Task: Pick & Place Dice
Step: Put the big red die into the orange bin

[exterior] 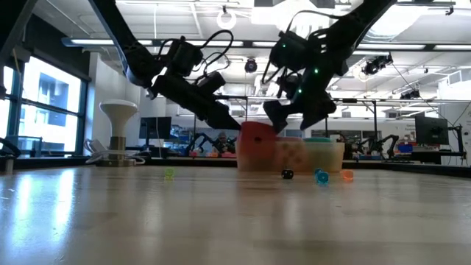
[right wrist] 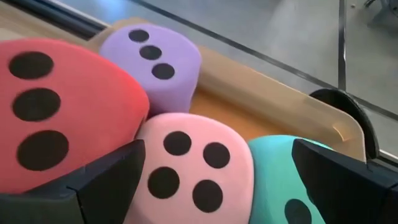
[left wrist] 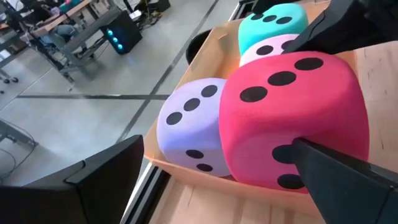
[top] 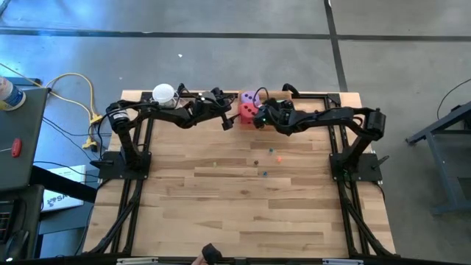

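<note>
At the bench's [top: 243, 191] far edge, the red die [left wrist: 292, 112] is just beyond the left gripper's [left wrist: 205, 180] open fingers beside the purple [left wrist: 189, 127], pink [right wrist: 193, 168] and teal [right wrist: 286, 180] dice in the tray [right wrist: 267, 93], where the right gripper [right wrist: 217, 180] is held open; closure is judged next.

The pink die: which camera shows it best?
The right wrist view: the pink die fills the middle, four pips plain. The left wrist view shows only a sliver behind the red die; the high view hides it, and the low view shows it dimly through the tray.

four dice [right wrist: 186, 168] – one tray [right wrist: 261, 99] – two arms, each one tool [top: 229, 116].
</note>
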